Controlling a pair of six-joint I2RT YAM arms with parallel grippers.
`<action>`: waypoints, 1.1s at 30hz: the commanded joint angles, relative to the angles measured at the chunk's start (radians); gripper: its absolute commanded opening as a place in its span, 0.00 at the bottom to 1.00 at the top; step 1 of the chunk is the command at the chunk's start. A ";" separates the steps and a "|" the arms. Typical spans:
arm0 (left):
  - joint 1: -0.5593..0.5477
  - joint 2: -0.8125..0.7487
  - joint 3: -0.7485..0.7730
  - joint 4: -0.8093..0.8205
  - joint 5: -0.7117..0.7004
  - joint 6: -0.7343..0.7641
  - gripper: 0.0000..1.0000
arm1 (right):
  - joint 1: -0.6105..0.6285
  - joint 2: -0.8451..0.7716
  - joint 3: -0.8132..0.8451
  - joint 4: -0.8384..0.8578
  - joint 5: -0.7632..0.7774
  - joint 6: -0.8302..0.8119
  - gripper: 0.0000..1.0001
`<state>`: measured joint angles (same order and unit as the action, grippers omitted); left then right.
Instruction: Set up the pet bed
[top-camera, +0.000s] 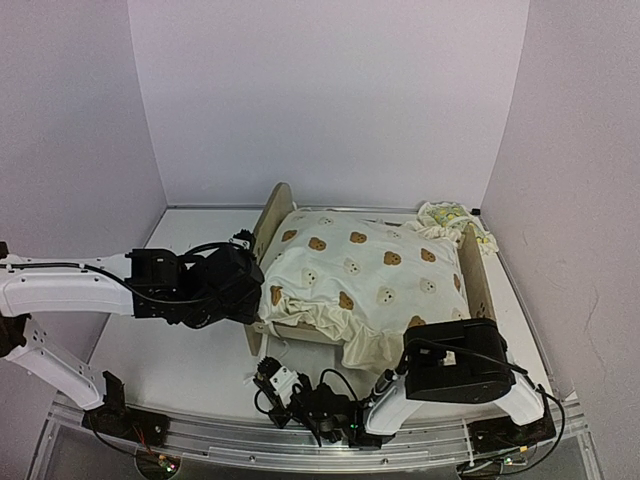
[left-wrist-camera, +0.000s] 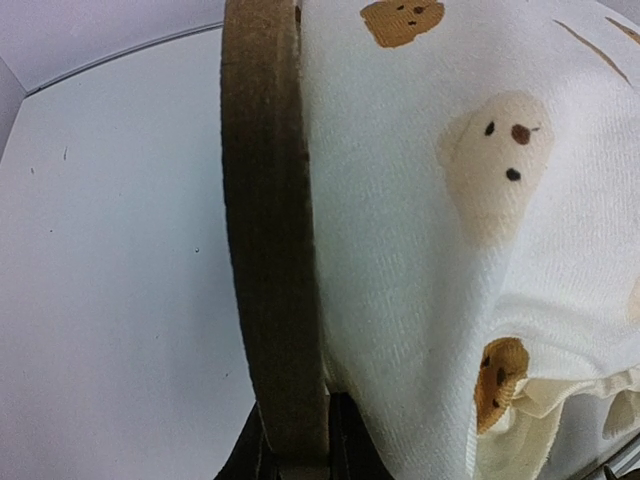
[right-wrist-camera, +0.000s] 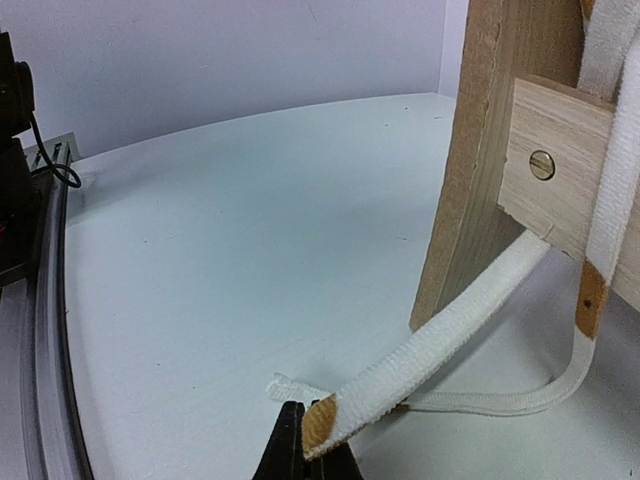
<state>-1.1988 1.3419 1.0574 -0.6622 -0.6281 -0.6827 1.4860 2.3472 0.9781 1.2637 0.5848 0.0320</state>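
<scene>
The left end effector (top-camera: 252, 290) reaches in from the left side of the surface (top-camera: 180, 350) and meets the left arched end board of the pet bed (top-camera: 272, 215). In the left wrist view, this board's brown edge (left-wrist-camera: 265, 250) runs up the middle. Its lower part sits between the two dark fingers (left-wrist-camera: 345, 445), which stand narrow against both faces, so the left end effector (left-wrist-camera: 298, 455) is holding the board.

The bed stands in the middle of the surface, with its long side running left to right. The cream bear-print cushion (top-camera: 370, 270) lies on top and hides the base. It presses against the inner face of the gripped board (left-wrist-camera: 420, 250). A small lemon-print pillow (top-camera: 445, 215) rests at the far right end board.

The right end effector (top-camera: 268, 372) is near the front edge, just beside the bed's near left corner. The top view does not show its grip. The right wrist view does: the fingers (right-wrist-camera: 300, 445) are pinched together on the end of a white fabric strap (right-wrist-camera: 450, 330). The strap leads up to the wooden frame (right-wrist-camera: 480, 150), under a block with a brass screw (right-wrist-camera: 541, 165).
</scene>
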 joint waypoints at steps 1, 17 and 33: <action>-0.019 -0.035 -0.024 0.041 -0.015 0.073 0.01 | 0.007 -0.093 -0.036 0.003 -0.058 0.060 0.00; -0.019 -0.066 -0.083 0.023 0.034 0.024 0.40 | 0.038 -0.294 -0.062 -0.209 -0.153 0.084 0.00; -0.019 -0.185 -0.141 -0.037 0.005 -0.033 0.70 | 0.043 -0.445 0.097 -0.546 -0.178 0.071 0.00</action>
<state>-1.2141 1.1752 0.9335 -0.6897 -0.5975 -0.6918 1.5040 1.9847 0.9882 0.7876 0.4575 0.1229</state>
